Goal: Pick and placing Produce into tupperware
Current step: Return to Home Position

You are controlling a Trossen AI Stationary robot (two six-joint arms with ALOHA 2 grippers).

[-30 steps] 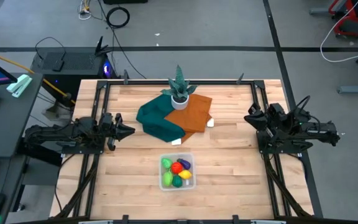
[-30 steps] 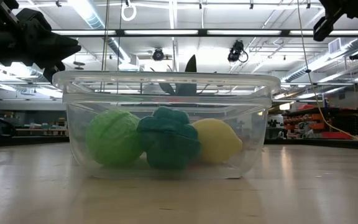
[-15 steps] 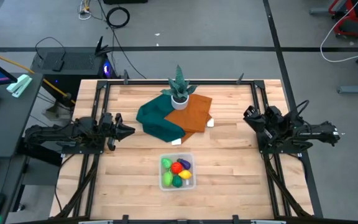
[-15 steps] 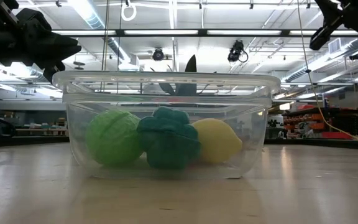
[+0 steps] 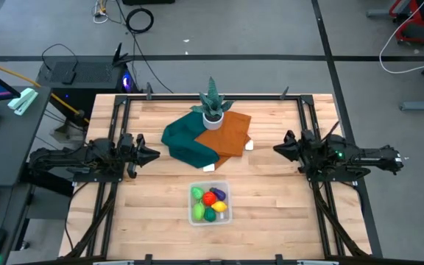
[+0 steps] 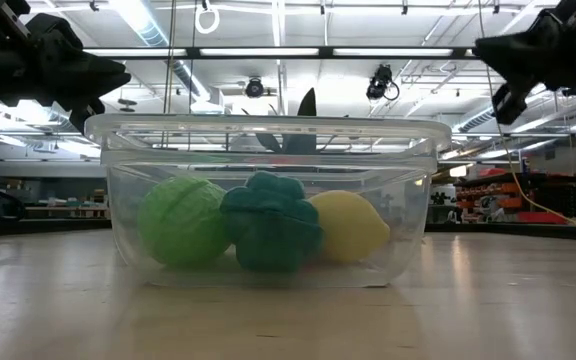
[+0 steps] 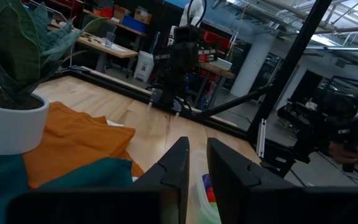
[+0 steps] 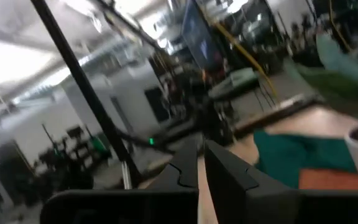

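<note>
Fingers of the left tool [image 5: 153, 154] sit almost together, gripping nothing, above the left side of the table [image 5: 271, 200]. Tupperware [image 5: 229, 218] stands front centre with the produce [image 5: 210, 199] inside; the right tool [image 5: 278, 149] hangs over the right side, closed and empty.

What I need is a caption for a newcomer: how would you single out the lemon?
On the wooden table, a clear tub stands midway across, towards the edge opposite the potted plant. Among the toy produce inside it, the lemon lies beside the red piece. It is the only yellow one there.
</note>
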